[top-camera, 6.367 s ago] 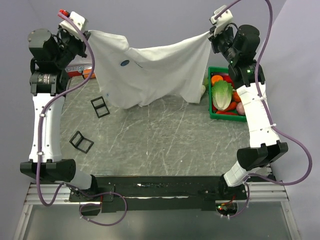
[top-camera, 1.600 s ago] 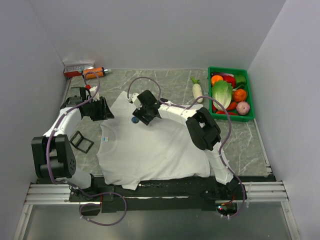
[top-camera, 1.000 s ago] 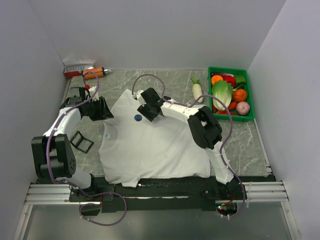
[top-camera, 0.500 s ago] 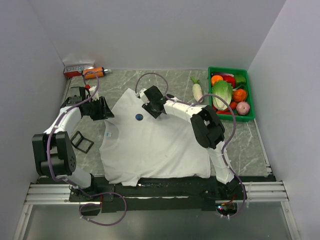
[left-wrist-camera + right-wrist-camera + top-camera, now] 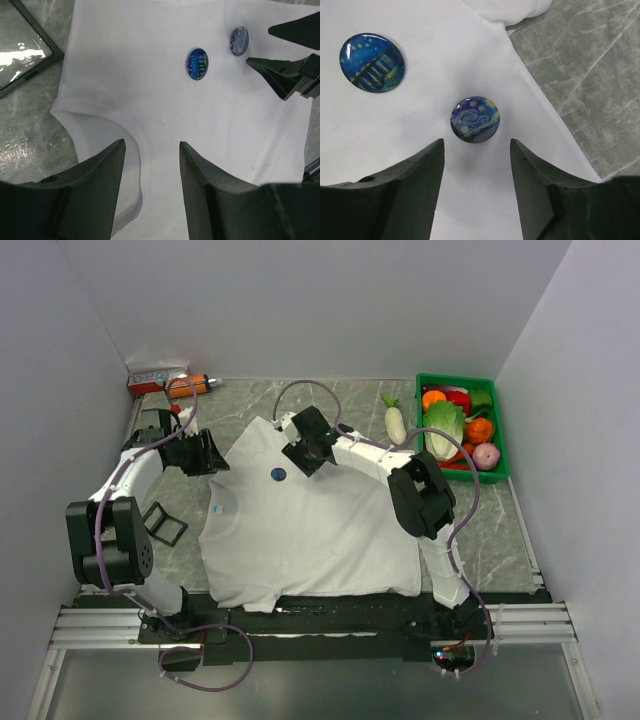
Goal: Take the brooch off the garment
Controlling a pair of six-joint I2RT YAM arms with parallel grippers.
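The garment (image 5: 310,530), a white T-shirt, lies flat on the table. One brooch (image 5: 278,475), a dark-blue disc, sits on its chest. In the right wrist view this brooch (image 5: 372,55) is at the upper left. A second, swirl-patterned brooch (image 5: 475,119) lies just ahead of my right gripper (image 5: 476,141), whose open jaws stand apart over the cloth and touch neither disc. My left gripper (image 5: 151,142) is open over the neckline (image 5: 131,131) and holds nothing. From there I see both brooches (image 5: 198,63) (image 5: 239,40) and the right fingers (image 5: 285,75).
A green crate (image 5: 430,380) of vegetables stands at the back right, with a white radish (image 5: 394,420) beside it. Black square frames (image 5: 163,523) (image 5: 25,50) lie left of the shirt. A small box (image 5: 155,378) and an orange object (image 5: 188,386) sit in the back left corner.
The shirt, earlier held up between both grippers, now lies flat. Over the last second my right gripper drifted toward the back right, off the chest brooch. The left arm barely moved.
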